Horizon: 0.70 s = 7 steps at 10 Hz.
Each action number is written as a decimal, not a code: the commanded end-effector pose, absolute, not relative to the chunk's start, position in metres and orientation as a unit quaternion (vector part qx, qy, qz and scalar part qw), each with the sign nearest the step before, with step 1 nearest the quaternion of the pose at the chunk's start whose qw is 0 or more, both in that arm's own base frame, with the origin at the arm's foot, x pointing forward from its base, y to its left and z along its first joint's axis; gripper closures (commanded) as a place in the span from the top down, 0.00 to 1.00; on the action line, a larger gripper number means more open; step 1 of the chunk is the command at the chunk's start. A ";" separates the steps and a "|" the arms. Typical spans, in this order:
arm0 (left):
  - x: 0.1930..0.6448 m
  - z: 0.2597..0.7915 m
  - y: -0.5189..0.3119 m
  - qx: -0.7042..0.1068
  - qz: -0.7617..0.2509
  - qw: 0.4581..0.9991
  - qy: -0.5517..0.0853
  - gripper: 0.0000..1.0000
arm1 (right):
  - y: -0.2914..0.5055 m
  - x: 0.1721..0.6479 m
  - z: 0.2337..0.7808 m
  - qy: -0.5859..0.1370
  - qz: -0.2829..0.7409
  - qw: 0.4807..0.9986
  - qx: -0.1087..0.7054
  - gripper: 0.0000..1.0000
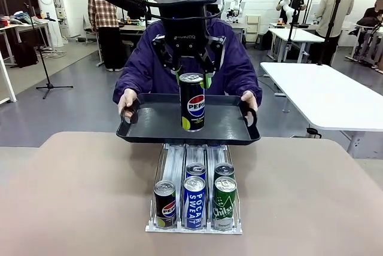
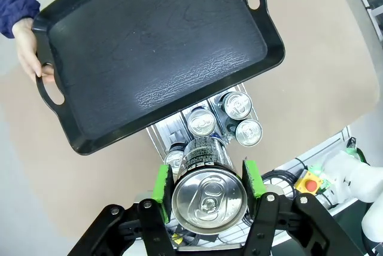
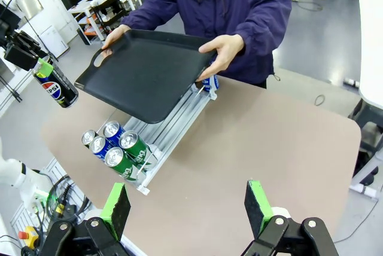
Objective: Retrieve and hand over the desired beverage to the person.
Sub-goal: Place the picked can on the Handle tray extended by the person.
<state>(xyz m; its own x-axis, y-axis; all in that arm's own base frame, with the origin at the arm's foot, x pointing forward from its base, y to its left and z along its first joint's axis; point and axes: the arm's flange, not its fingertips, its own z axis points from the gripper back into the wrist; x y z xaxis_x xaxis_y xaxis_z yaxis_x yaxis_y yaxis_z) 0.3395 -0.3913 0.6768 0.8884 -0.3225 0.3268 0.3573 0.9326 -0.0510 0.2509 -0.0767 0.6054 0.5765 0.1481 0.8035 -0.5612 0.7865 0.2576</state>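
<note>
My left gripper [image 1: 192, 78] is shut on a black Pepsi can [image 1: 192, 103] and holds it upright in the air in front of the black tray [image 1: 173, 131]. In the left wrist view the can [image 2: 208, 190] sits between the green pads [image 2: 161, 183], with the tray [image 2: 149, 52] below and beyond it. The person [image 1: 233, 58] in a dark navy-purple jacket holds the tray by both handles over the table's far edge. In the right wrist view the held can [image 3: 57, 88] hangs left of the tray [image 3: 143, 76]. My right gripper [image 3: 187, 207] is open, high above the table.
A clear rack [image 1: 194, 223] on the table holds several cans in three lanes: a Pepsi can [image 1: 165, 203], a Pocari Sweat can [image 1: 194, 202], a green Chilsung can [image 1: 225, 202]. White tables [image 1: 326, 91] and other people stand behind. A red button box [image 2: 309, 182] sits below the table edge.
</note>
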 end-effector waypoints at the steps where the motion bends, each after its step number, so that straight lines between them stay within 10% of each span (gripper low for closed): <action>1: 0.337 0.680 -0.389 -0.055 -0.171 0.970 -0.162 0.00 | -0.077 0.252 0.604 -0.409 0.213 0.847 0.262 1.00; 2: 0.340 0.677 -0.391 -0.055 -0.175 0.970 -0.159 0.58 | -0.077 0.252 0.604 -0.409 0.213 0.847 0.262 1.00; 7: 0.420 0.643 -0.300 -0.023 -0.116 0.980 -0.161 0.58 | -0.077 0.252 0.604 -0.409 0.213 0.847 0.262 1.00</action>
<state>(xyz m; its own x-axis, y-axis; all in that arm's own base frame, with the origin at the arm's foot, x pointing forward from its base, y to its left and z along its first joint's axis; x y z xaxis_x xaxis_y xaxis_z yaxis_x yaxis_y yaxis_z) 0.4170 -0.3121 0.6467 0.9279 -0.2385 0.2864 0.2542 0.9670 -0.0184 0.2508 -0.0767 0.6055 0.5764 0.1484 0.8036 -0.5610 0.7869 0.2571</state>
